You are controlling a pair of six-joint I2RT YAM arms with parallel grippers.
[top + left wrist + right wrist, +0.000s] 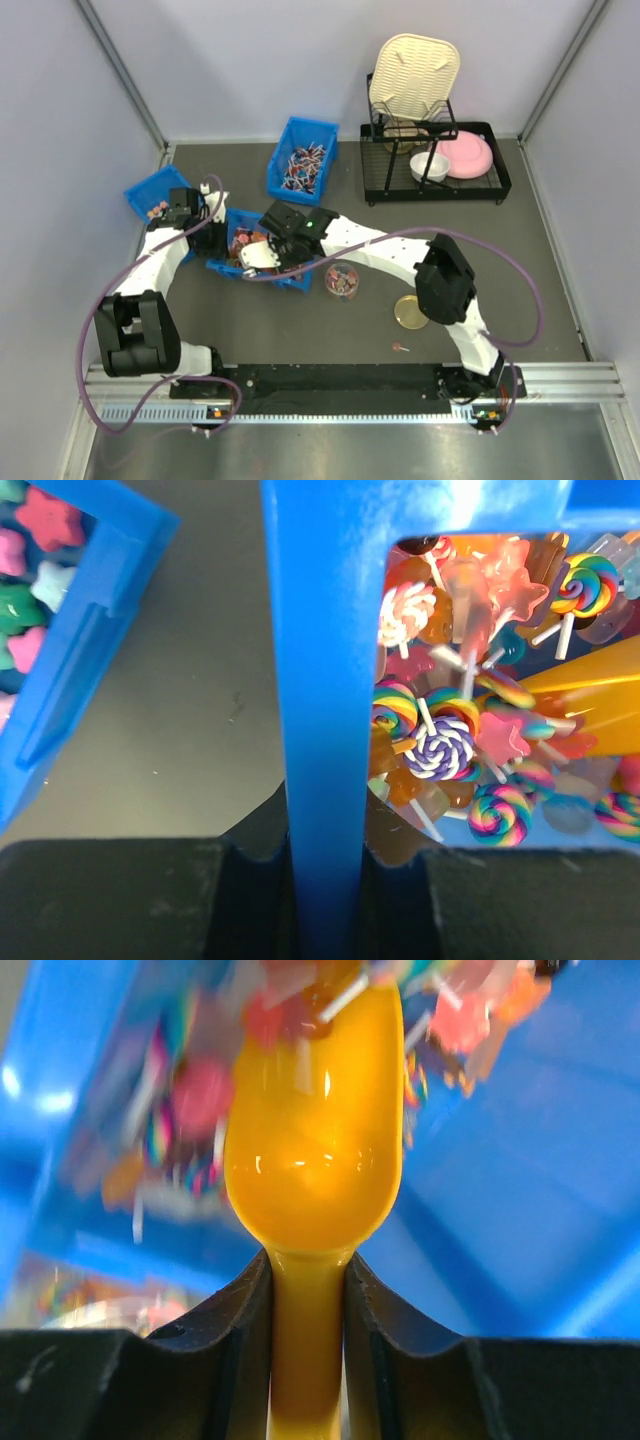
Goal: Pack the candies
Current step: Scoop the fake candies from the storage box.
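Hemming in the candies [440, 750] are bin wall [320, 680] and yellow scoop [315, 1140]

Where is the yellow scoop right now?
The yellow scoop is in the right gripper, centre of the right wrist view, its bowl pushed among the candies in the middle blue bin.

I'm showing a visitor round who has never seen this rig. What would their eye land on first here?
Probably the yellow scoop, clamped by its handle in the right pincer, its bowl among the bright candies. Next, the left pincer pinching a wall of that blue bin, left of centre. At the back right, a black rack holds a pink dish.
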